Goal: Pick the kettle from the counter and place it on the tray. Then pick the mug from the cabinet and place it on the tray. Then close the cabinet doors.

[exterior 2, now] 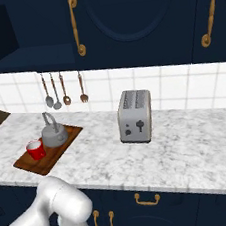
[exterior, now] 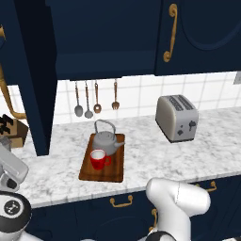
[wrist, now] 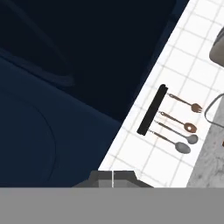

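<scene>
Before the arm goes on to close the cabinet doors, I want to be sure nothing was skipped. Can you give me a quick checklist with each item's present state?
1. Kettle on the tray: ok, it stands at the far end.
2. Mug on the tray: ok, upright in front of the kettle.
3. Gripper free: ok, fingertips together with nothing between them.
4. Left cabinet door closed: not ok, it stands swung out over the counter.
5. Gripper touching that door: cannot tell; the hand view only shows a navy panel close by.
6. Toaster away from the door: ok.
</scene>
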